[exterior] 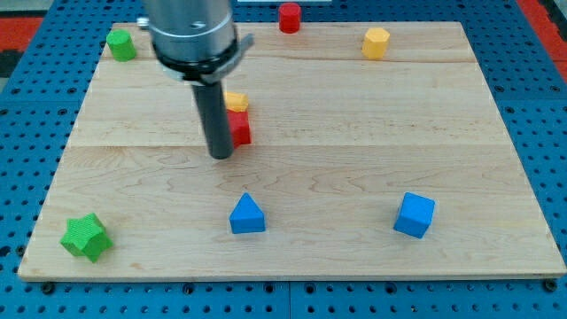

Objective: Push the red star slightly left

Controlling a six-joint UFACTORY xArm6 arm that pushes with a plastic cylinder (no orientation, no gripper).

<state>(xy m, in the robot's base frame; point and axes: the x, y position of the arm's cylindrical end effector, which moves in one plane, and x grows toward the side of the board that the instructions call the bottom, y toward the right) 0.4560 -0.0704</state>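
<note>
The red star lies a little left of the board's middle, with its left part hidden behind my rod. My tip rests on the board just left of the star and slightly toward the view's bottom, touching it or nearly so. A yellow block sits directly above the red star, touching it, and is also partly hidden by the rod.
On the wooden board are a green cylinder top left, a red cylinder at the top edge, a yellow hexagonal block top right, a green star bottom left, a blue triangle and a blue cube.
</note>
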